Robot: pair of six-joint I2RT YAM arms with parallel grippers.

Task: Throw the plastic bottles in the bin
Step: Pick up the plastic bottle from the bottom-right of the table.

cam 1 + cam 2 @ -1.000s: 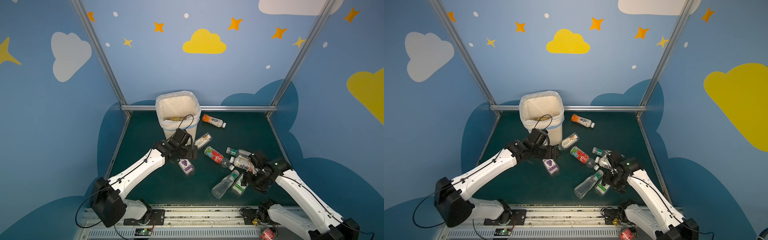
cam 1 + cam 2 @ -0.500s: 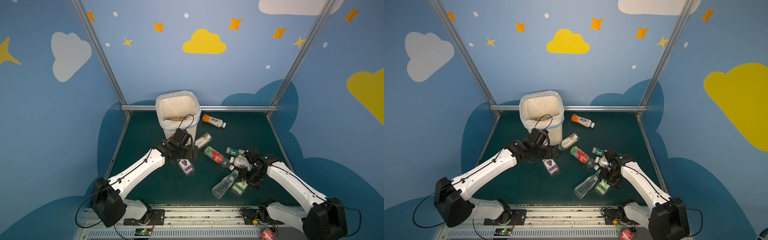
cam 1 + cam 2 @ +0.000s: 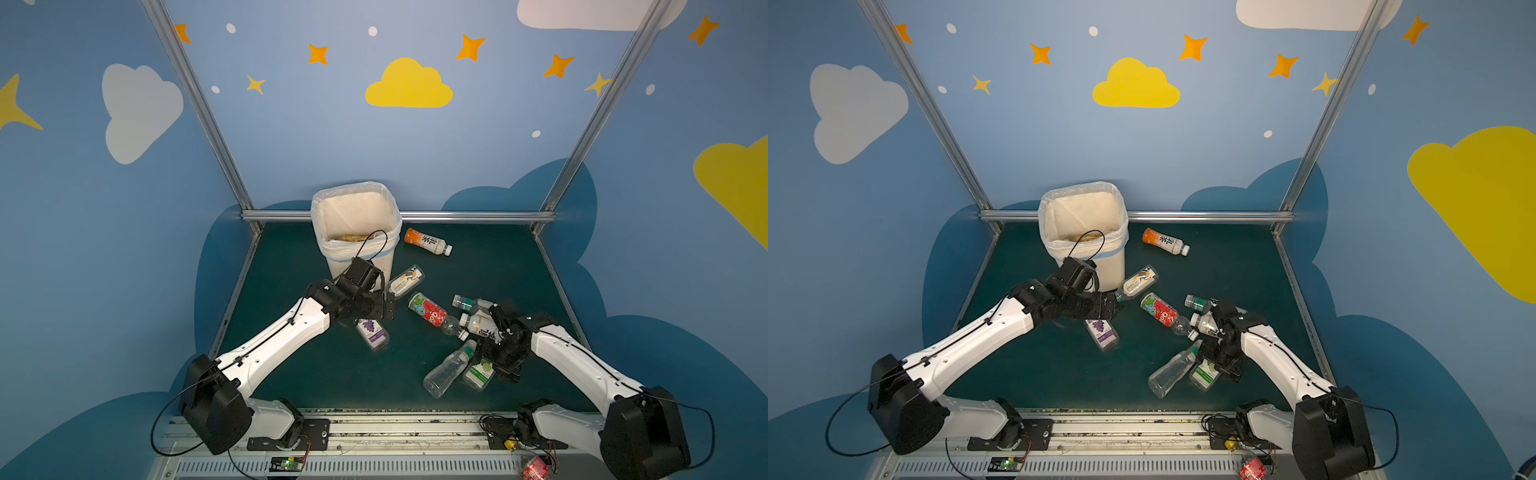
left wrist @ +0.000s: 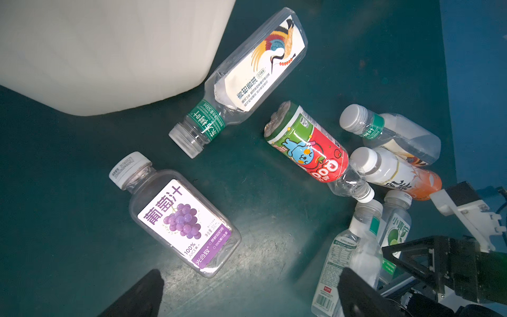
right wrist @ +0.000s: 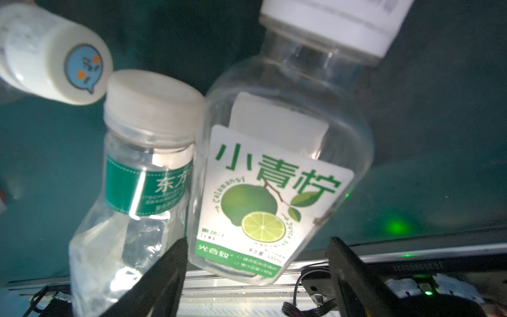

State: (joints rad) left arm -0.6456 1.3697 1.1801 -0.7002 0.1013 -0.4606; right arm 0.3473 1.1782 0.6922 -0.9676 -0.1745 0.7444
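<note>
Widening around the lime bottle [image 5: 274, 192], the right hand [image 5: 256, 241] stands apart, while the left hand [image 4: 251, 271] stays spread, unmoved

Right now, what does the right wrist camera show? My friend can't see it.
A clear bottle with a green lime label lies between the two black fingers of the open right hand, on a green mat. Beside it is a clear bottle with a green neck band, and a white cap with a blue face.
</note>
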